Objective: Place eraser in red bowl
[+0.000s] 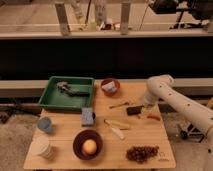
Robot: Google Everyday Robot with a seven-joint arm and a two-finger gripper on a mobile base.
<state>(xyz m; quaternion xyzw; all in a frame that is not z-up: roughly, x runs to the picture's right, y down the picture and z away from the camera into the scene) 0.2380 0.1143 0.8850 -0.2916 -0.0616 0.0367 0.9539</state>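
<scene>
The eraser (133, 110), a small flat black block, lies on the wooden table right of centre. My gripper (145, 107) hangs from the white arm (162, 87) and sits low over the eraser's right end, open, with nothing lifted. The red bowl (110, 87) stands at the back of the table, left of the gripper, with a pale object inside it.
A green tray (55, 95) holding a tool is at the back left. A blue-grey block (88, 116), a dark bowl (88, 145) with an orange ball, two cups (44, 125), yellowish sticks (116, 127), grapes (142, 153) and an orange-handled tool (153, 117) lie around.
</scene>
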